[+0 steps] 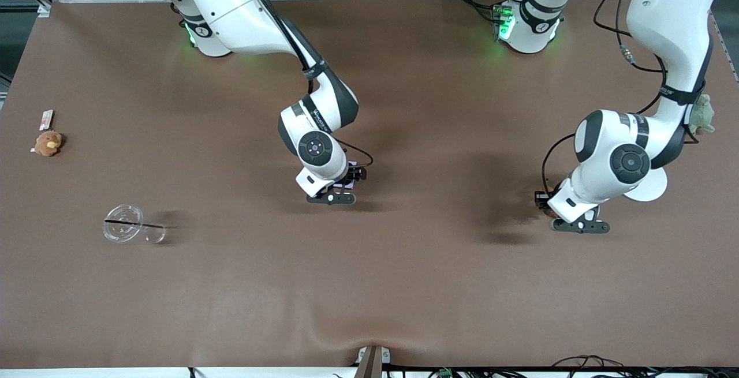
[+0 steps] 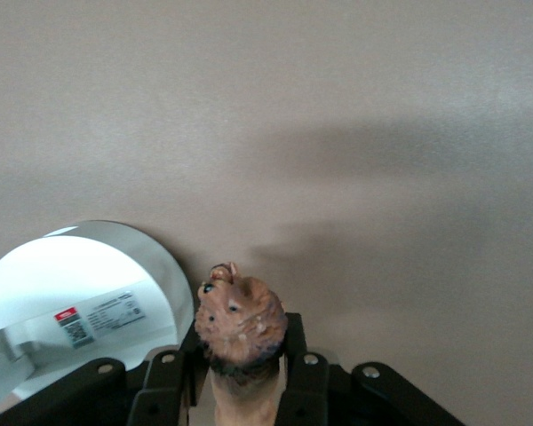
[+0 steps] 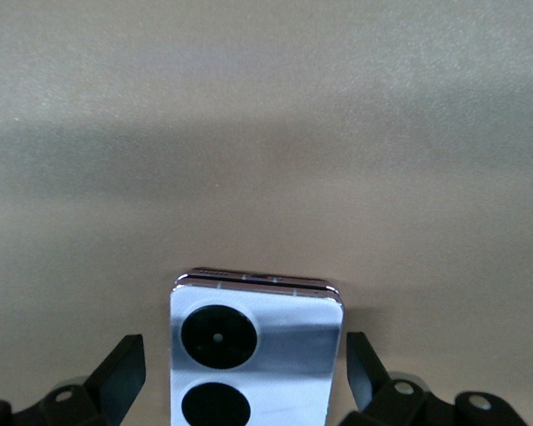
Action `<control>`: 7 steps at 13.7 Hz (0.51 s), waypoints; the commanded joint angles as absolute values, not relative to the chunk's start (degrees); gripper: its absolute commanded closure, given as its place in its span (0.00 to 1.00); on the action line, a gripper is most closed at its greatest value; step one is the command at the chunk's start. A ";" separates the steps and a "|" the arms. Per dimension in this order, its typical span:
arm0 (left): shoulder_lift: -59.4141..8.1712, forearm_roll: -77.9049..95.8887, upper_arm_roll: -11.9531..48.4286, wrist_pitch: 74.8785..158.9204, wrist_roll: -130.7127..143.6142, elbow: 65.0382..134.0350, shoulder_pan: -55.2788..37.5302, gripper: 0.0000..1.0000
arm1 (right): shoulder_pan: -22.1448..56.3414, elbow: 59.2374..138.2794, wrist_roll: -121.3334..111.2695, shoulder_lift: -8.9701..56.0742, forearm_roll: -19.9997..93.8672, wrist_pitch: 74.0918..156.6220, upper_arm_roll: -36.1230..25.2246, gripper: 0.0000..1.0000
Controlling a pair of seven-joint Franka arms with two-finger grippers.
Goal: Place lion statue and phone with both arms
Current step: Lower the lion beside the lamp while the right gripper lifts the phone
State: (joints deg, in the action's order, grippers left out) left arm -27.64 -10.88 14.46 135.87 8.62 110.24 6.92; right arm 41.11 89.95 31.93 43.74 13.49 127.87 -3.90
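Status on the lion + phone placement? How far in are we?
Done: the right claw stands open around the phone, ready to close on it.
In hand: the left claw is shut on the lion statue, low over the table.
Left: release the lion, grip and place the phone.

Even, diffuse overhead light. Soft dark shadows fall on the brown table [image 1: 404, 285] beneath both arms. Green indicator glow at both bases. Front view sharp. In the right wrist view, glare streaks the phone [image 3: 258, 351]; in the left wrist view, the lion statue [image 2: 240, 324] is slightly soft.
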 commanded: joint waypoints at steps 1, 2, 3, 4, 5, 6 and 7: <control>-27.77 -11.51 14.77 137.28 8.79 110.74 5.72 1.00 | 41.40 90.88 31.03 43.59 13.97 128.67 -4.13 0.00; -28.30 -11.69 14.77 137.89 8.88 110.74 5.71 1.00 | 41.40 90.88 31.03 43.68 13.97 128.76 -4.13 0.00; -28.47 -11.78 14.77 138.07 8.96 110.74 5.45 1.00 | 41.40 90.88 31.03 43.94 13.97 128.76 -4.13 0.00; -28.82 -11.95 14.68 138.25 8.96 110.83 5.36 1.00 | 41.40 90.88 31.03 44.12 13.97 129.11 -4.13 0.00; -29.26 -12.04 14.68 138.95 8.96 110.83 5.54 1.00 | 41.40 90.88 31.03 44.38 14.06 129.29 -4.13 0.00; -29.62 -12.04 14.68 139.65 9.05 110.92 5.45 1.00 | 41.48 90.88 31.03 44.65 14.06 129.46 -4.13 0.00; -29.79 -12.04 14.68 139.75 9.05 110.92 5.45 1.00 | 41.48 90.88 31.11 44.91 14.24 129.46 -4.13 0.00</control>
State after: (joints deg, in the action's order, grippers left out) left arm -29.65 -10.88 14.66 138.08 8.62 110.33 5.37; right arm 41.11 90.75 31.91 44.26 13.49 128.58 -3.90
